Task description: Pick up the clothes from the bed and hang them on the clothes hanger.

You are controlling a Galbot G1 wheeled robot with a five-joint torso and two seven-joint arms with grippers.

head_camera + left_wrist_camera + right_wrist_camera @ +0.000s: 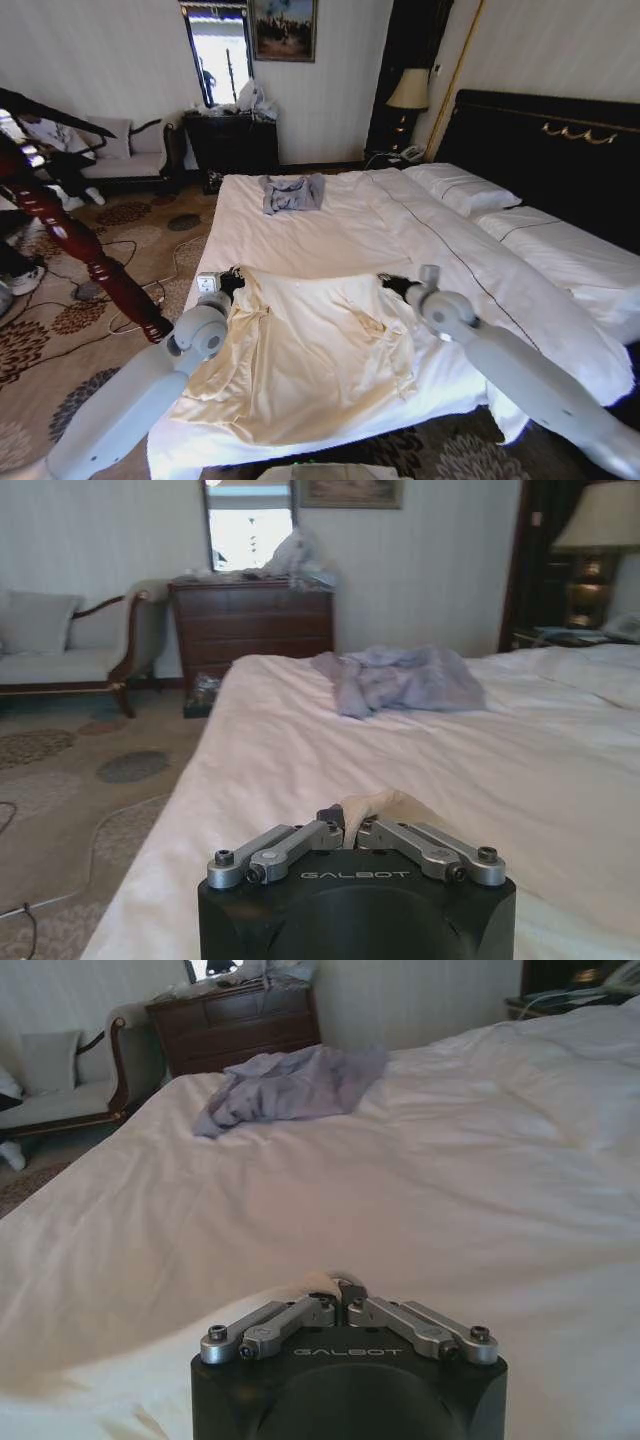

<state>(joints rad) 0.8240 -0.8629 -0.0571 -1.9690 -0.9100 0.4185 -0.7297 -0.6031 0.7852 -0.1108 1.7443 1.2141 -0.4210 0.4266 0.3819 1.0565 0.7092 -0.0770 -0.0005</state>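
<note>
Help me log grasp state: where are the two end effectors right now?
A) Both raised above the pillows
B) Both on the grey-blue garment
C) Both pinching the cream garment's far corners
C: the left end effector and right end effector are each shut on the cream garment.

Clothes (300,370) hem behind left arm (130,400)

The clothes (300,350) are plain cream. The bed (330,240) has white sheets, and its headboard (545,140) is black with gold ornament.
</note>
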